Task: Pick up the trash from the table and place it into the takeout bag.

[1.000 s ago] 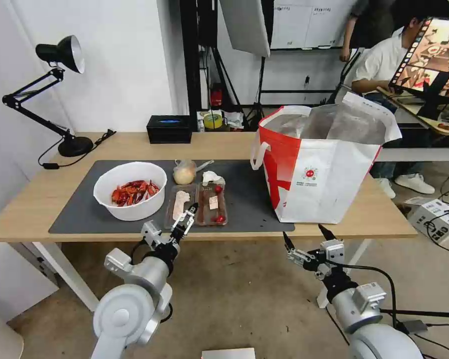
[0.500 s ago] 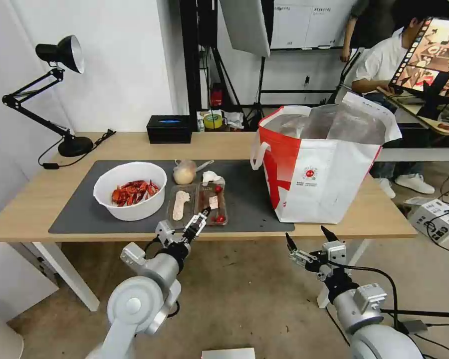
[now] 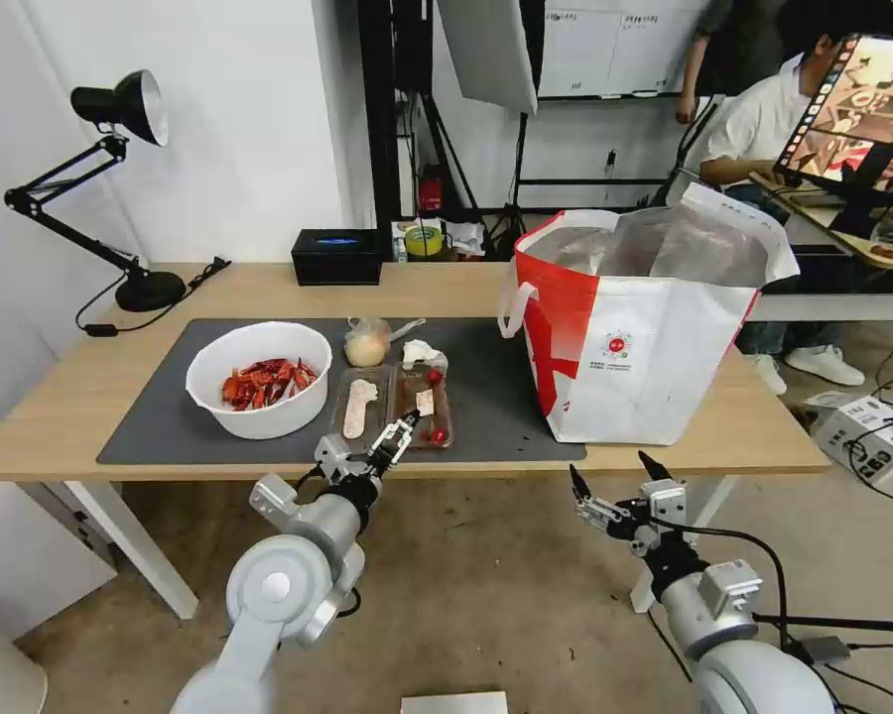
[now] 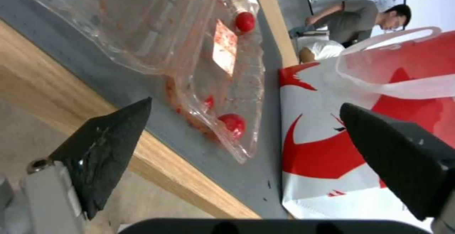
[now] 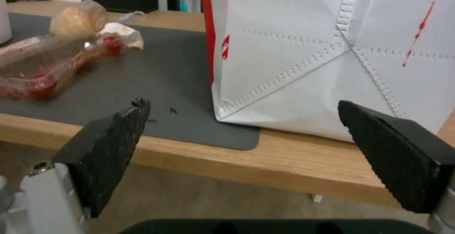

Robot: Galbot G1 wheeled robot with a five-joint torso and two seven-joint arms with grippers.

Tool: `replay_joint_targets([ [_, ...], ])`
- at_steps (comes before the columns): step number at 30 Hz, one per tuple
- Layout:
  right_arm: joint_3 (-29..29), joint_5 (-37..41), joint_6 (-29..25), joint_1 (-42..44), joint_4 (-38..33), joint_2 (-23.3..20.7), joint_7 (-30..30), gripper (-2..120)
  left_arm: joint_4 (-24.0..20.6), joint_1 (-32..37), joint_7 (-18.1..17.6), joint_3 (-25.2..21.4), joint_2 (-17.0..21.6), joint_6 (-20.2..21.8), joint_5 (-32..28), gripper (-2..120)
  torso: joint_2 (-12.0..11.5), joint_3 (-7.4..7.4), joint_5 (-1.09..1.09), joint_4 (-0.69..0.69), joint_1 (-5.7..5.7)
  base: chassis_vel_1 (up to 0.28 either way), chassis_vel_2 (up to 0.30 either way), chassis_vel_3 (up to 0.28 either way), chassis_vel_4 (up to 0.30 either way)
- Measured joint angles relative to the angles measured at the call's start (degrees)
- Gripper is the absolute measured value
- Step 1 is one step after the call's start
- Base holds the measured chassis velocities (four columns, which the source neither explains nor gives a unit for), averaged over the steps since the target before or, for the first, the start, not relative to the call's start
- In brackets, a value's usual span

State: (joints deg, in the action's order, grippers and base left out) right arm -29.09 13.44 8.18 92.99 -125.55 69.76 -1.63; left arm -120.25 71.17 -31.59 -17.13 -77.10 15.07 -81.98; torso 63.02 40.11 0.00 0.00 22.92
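Here, the things from largest to smallest:

1. One table [image 3: 89, 397], light wood, carries one dark grey mat [image 3: 486, 397] over most of its middle.
2. One takeout bag [image 3: 645, 327], red and white, stands upright and open on the right end of the table, its near left corner resting on the mat's edge; one white loop handle [image 3: 514, 302] hangs on its left side.
3. One desk lamp [image 3: 119, 188] stands at the far left corner, and one black box [image 3: 336, 257] sits at the far edge behind the mat.
4. One white bowl [image 3: 260, 379] of red shells sits on the left part of the mat.
5. One clear tray [image 3: 392, 407], hinged open into two halves, lies just right of the bowl; three small red pieces show in its right half.
6. One small clear bag [image 3: 367, 343] with a yellowish lump and one crumpled tissue [image 3: 422, 352] lie just behind the tray, side by side.
7. Two claws: the left gripper [image 3: 395, 439] is at the near edge of the tray, its fingers spread, grasping nothing. The right gripper [image 3: 610, 474] hangs just in front of the table's front edge, a little above table height, near the takeout bag, fingers wide apart and empty.
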Motion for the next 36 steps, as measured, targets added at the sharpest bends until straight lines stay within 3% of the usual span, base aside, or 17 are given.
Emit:
replay_joint_targets([
  [25,0.61,-1.23,-1.4,1.19,0.07,0.5,0.0,100,0.74,-1.78,-5.83,-2.27,-0.95,-1.21,-1.59,100,0.0,0.0,0.0,0.0,0.0,0.0,0.0,0.0,0.0],
  [36,1.06,-1.86,-1.55,1.4,0.29,1.27,0.06,100,0.47,-2.43,-4.96,-2.88,-1.61,-5.26,-3.79,100,0.0,0.0,0.0,0.0,0.0,0.0,0.0,0.0,0.0],
])
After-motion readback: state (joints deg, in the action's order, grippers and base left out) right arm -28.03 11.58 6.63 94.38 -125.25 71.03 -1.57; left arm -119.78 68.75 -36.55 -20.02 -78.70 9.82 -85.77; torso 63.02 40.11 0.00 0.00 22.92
